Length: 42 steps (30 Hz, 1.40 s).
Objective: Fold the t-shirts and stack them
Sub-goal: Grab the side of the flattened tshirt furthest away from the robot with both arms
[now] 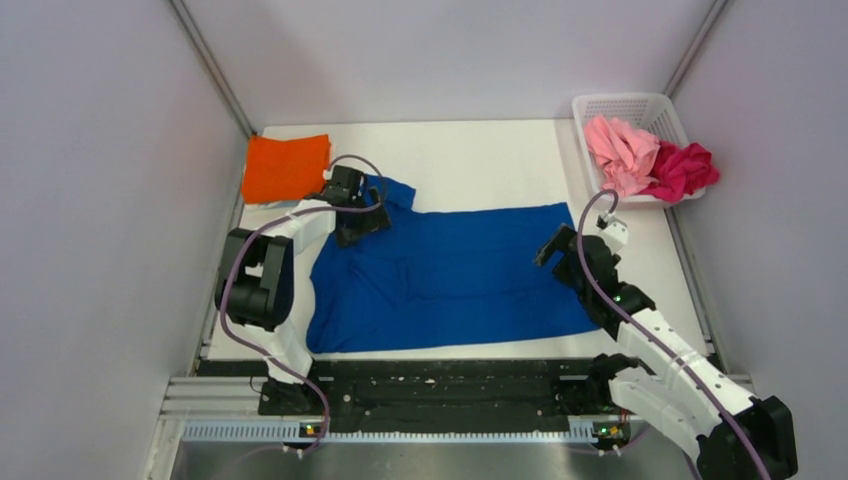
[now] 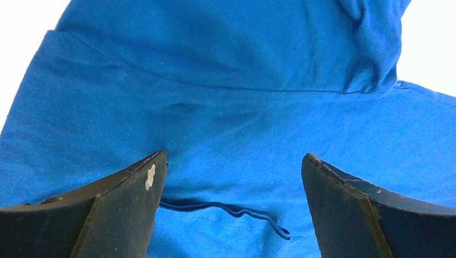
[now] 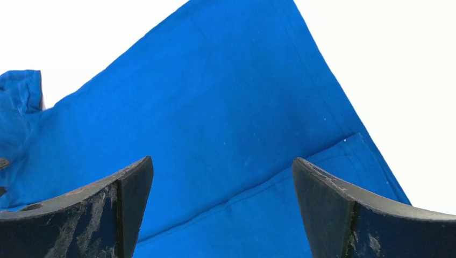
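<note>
A royal blue t-shirt (image 1: pixel 450 275) lies spread across the middle of the white table, plain side up, one sleeve bunched at its far left corner. My left gripper (image 1: pixel 362 222) hovers open over the shirt's left end; in its wrist view the blue cloth (image 2: pixel 231 107) fills the frame with a collar seam between the fingers. My right gripper (image 1: pixel 556 250) stands open over the shirt's right end, above a hem fold (image 3: pixel 242 188). An orange t-shirt (image 1: pixel 286 168) lies folded at the far left. Light pink (image 1: pixel 620 152) and magenta (image 1: pixel 684 168) t-shirts sit crumpled in the basket.
A white lattice basket (image 1: pixel 628 104) stands at the far right corner of the table (image 1: pixel 470 160). Grey walls close in on both sides. A black rail (image 1: pixel 440 385) with the arm bases runs along the near edge.
</note>
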Tool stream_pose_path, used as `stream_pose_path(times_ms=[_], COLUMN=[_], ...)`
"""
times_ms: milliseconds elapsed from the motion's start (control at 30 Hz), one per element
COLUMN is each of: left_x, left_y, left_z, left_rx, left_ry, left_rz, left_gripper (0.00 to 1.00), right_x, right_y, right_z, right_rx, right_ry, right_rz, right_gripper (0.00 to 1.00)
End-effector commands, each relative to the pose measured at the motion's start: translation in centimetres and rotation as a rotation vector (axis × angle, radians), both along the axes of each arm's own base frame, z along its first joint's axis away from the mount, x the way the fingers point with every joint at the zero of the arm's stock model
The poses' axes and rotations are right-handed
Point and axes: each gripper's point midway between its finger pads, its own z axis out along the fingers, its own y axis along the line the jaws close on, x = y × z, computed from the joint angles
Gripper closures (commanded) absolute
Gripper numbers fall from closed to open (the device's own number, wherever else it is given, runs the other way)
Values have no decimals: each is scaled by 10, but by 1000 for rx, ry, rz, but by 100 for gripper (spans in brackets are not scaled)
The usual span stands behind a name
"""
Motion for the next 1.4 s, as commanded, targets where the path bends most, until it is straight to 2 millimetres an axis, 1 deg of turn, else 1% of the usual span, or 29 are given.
stream_pose_path(times_ms=[0,100,167,233,267,333,433,500,533,567,633,667,700,800,867,967,1067,1267,1333,1367], left_x=[27,42,55,69,78,92,114,132,139,145,159,165,171,183,186,192,192,184,184,184], left_y=[1,0,3,6,7,1,-3,-5,-6,-7,-10,-10,-10,-13,-17,-21,-25,-19,-18,-17], left_z=[43,78,94,102,110,112,109,108,93,86,73,65,61,44,35,26,18,-3,-7,-9], left_rx=[27,32,62,107,125,150,209,251,270,285,303,315,324,326,310,285,268,325,342,351], left_ry=[-114,-220,-272,-283,-287,-268,-250,-241,-208,-188,-169,-151,-145,-138,-140,-152,-145,-89,-82,-80], left_rz=[-11,-33,-41,-49,-57,-124,-227,-288,-324,-354,-403,-408,-409,-412,-408,-381,-384,-392,-387,-387], left_gripper=[1,1,1,1,1,1,2,6,9,10,12,14,15,18,21,28,33,36,41,42], right_x=[17,24,28,32,35,38,40,40,39,39,39,39,39,39,39,39,39,39,40,40], right_y=[-8,-9,-9,-8,-8,-8,-9,-11,-12,-12,-14,-14,-15,-16,-16,-15,-14,-15,-15,-14], right_z=[36,45,48,48,48,45,39,32,30,27,23,22,20,17,15,11,8,7,6,7], right_rx=[-31,-53,-64,-77,-86,-100,-123,-133,-135,-139,-142,-144,-146,-141,-136,-133,-131,-128,-125,-122], right_ry=[-95,-122,-127,-122,-119,-105,-81,-62,-54,-45,-34,-30,-23,-16,-9,0,11,13,15,13], right_rz=[-44,-39,-39,-36,-31,-29,-25,-26,-27,-27,-28,-28,-31,-31,-30,-25,-14,-18,-14,-13], right_gripper=[1,1,1,1,1,1,1,1,1,1,1,1,1,1,1,1,1,1,1,1])
